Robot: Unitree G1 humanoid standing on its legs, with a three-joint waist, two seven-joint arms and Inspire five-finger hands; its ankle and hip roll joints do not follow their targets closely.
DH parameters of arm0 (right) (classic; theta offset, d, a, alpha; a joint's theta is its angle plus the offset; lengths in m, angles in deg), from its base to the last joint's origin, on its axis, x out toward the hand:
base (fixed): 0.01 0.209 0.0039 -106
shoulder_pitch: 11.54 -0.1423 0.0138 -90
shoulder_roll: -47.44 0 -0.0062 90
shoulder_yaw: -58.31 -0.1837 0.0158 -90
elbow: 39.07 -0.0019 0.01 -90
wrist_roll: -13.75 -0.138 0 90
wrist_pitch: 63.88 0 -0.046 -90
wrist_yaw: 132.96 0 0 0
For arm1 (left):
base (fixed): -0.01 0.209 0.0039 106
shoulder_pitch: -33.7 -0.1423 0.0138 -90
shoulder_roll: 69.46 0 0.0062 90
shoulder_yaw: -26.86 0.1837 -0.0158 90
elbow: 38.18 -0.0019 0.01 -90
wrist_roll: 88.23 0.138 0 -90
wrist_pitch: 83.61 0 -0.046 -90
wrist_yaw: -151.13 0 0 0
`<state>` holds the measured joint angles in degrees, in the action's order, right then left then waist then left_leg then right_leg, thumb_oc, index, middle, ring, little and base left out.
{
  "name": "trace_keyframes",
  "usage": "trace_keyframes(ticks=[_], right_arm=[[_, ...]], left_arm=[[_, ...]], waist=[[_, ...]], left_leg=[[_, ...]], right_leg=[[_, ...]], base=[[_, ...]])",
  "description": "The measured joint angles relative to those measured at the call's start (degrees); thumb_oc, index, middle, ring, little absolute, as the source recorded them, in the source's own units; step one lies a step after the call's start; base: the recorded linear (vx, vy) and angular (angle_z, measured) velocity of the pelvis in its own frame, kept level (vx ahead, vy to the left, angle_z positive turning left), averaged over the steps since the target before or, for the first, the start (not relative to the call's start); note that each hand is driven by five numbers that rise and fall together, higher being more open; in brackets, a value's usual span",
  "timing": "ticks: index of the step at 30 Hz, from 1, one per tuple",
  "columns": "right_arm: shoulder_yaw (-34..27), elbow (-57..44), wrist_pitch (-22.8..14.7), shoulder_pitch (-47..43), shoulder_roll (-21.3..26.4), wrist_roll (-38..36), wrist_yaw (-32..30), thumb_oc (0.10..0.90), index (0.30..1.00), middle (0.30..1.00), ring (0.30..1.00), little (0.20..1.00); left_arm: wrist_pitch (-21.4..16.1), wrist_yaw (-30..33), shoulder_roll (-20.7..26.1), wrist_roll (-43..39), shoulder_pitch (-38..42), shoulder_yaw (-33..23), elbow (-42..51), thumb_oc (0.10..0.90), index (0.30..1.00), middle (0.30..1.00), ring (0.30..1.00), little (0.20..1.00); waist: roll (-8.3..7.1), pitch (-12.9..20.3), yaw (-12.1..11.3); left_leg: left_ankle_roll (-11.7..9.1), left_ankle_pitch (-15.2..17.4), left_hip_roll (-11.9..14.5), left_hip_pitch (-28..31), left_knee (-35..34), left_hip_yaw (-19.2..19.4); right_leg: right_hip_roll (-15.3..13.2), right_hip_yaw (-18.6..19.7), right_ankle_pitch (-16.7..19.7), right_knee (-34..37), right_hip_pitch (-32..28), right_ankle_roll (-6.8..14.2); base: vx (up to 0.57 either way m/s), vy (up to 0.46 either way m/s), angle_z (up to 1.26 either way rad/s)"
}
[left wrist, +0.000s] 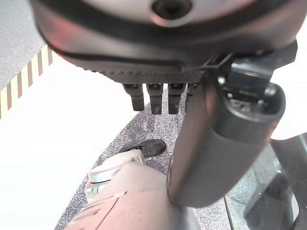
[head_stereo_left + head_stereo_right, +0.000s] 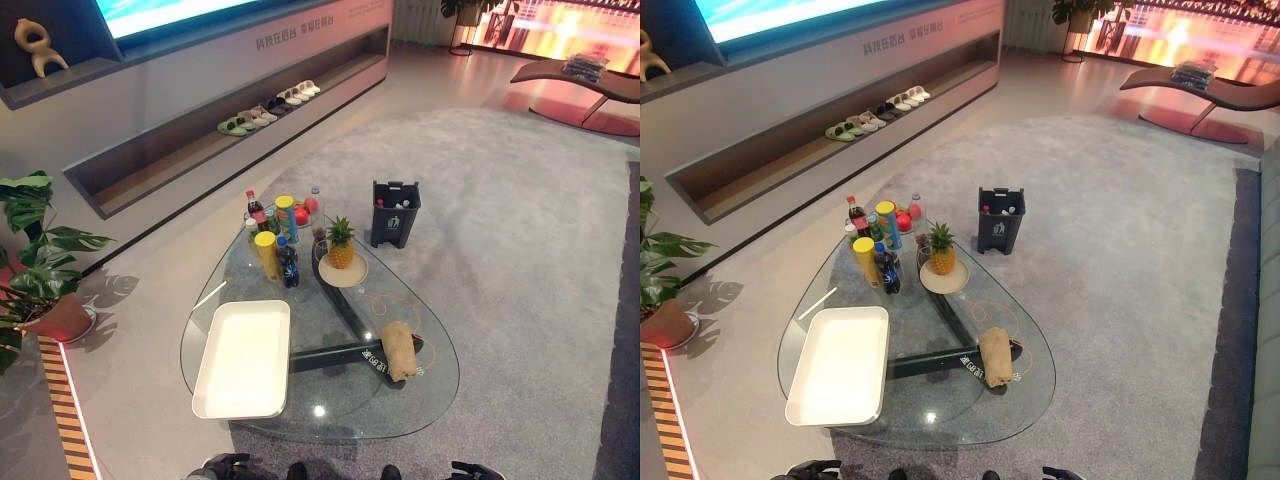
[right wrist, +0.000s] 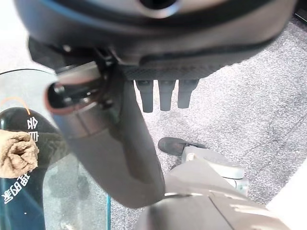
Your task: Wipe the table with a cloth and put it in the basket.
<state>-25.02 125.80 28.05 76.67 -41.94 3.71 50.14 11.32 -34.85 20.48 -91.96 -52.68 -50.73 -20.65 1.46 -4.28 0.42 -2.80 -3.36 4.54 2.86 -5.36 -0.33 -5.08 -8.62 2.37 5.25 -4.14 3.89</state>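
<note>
A rolled brown cloth (image 2: 398, 349) lies on the right part of the glass table (image 2: 430, 400), over its dark base; it also shows in the right wrist view as the cloth (image 3: 17, 154). A dark basket (image 2: 395, 212) stands on the carpet beyond the table's far right side. My left hand (image 1: 158, 52) hangs low by the table's near edge, fingers (image 1: 156, 98) straight, holding nothing. My right hand (image 3: 163, 43) hangs the same way at the near right, fingers (image 3: 163, 96) straight and apart from the cloth. Both hands peek in at the bottom: left hand (image 2: 222, 466), right hand (image 2: 474, 470).
A white tray (image 2: 243, 357) lies on the table's left half. Bottles and cans (image 2: 272, 240) crowd the far end beside a pineapple (image 2: 340, 244) on a plate. A potted plant (image 2: 40, 270) stands left; a shelf with slippers (image 2: 268, 108) runs along the wall.
</note>
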Motion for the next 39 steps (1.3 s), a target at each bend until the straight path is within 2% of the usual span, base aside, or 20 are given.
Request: trace_keyframes(ticks=[9,18,39], right_arm=[[0.0,0.1,0.0,0.4,0.0,1.1,0.0,0.8,0.9,0.9,0.9,0.9],[0.0,0.1,0.0,0.4,-0.2,1.1,0.0,0.8,0.9,0.9,0.9,0.9],[0.1,0.1,0.2,0.4,-0.4,1.1,0.0,0.8,0.9,0.9,0.9,0.9]], left_arm=[[0.3,-1.1,0.0,0.1,-0.1,0.2,-0.3,0.8,0.9,0.9,0.9,0.9],[-1.5,-0.7,0.0,0.2,-0.3,0.3,-0.7,0.8,0.9,0.9,0.9,0.9],[-2.9,0.5,0.1,0.3,-1.1,0.4,-0.7,0.8,0.9,0.9,0.9,0.9]], waist=[[0.06,0.7,0.0],[-0.3,1.1,-0.1],[-0.49,1.2,-0.1]], left_leg=[[0.0,0.0,0.1,0.0,0.0,0.1],[0.0,0.0,0.0,0.1,0.0,0.1],[0.0,0.0,0.0,0.0,0.0,0.0]], right_leg=[[0.0,0.0,-0.1,0.0,-0.1,0.1],[0.0,0.0,0.0,0.0,-0.1,0.0],[0.0,-0.1,0.0,0.0,-0.1,0.0]], base=[[0.0,0.0,0.0],[0.0,0.0,0.0],[0.0,0.0,0.0]])
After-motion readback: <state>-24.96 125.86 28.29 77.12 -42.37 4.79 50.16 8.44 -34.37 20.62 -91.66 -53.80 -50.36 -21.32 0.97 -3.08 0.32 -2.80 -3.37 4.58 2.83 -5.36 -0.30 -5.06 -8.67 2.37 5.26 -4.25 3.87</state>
